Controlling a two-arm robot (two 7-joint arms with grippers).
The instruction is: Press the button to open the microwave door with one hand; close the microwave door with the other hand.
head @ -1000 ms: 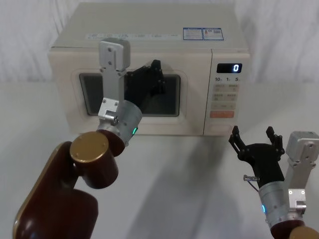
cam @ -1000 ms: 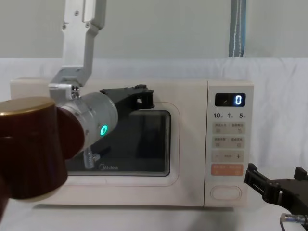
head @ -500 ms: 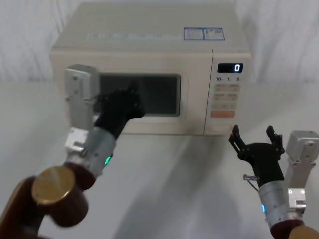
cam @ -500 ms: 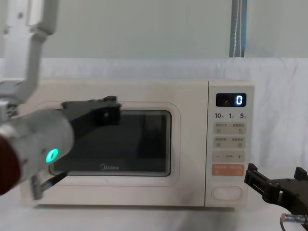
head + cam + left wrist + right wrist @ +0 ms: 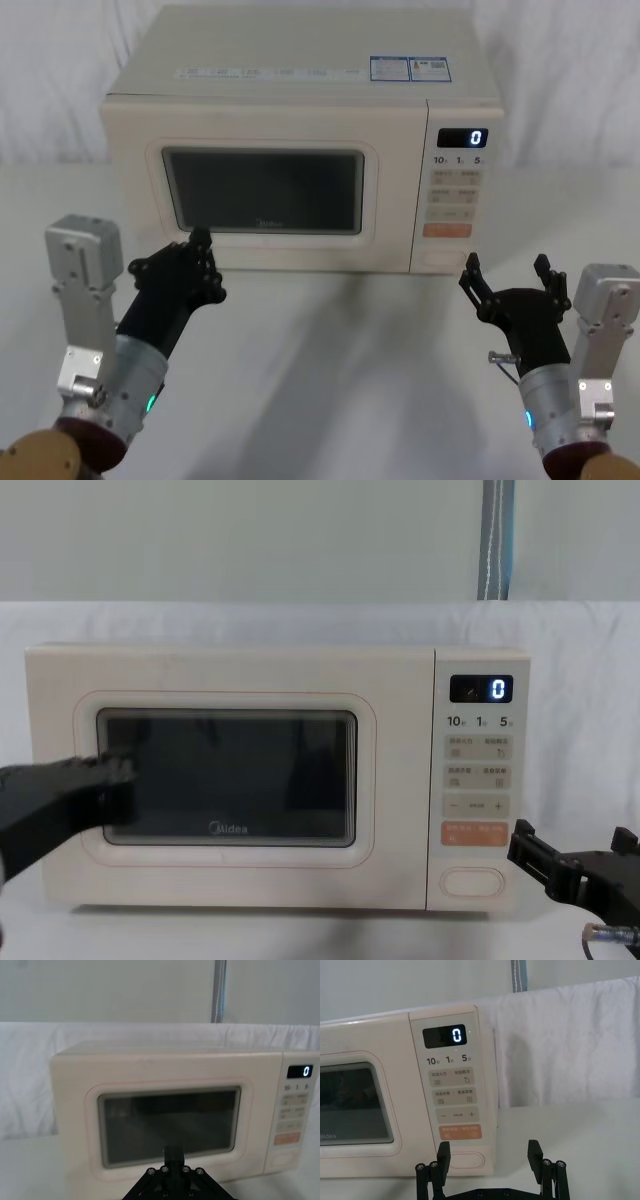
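Two grippers sit low in front of the microwave (image 5: pixel 300 140), both off it. Left gripper (image 5: pixel 190 262) is near the robot on the left side, black fingers pressed together, tip pointing up toward the lower left corner of the door (image 5: pixel 265 190), just short of it, no contact seen in the head view; in the chest view it's a dark blur over the door's left edge. Right gripper (image 5: pixel 507 283) is low on the right, fingers (image 5: pixel 443 1152) spread wide, holding nothing, hanging in front of and below the control panel (image 5: pixel 457 195). In the right wrist view the button (image 5: pixel 461 1160) sits between the two prongs, farther back, untouched. Door is shut flush with the body, dark window facing the robot, Midea logo (image 5: pixel 226 828) along the window's lower edge. Button is at the bottom of the panel, under the orange key (image 5: pixel 473 832). Display (image 5: pixel 481 688) at the panel top reads 0. Microwave stands on a white table (image 5: pixel 330 350), white cloth (image 5: pixel 570 1040) behind.
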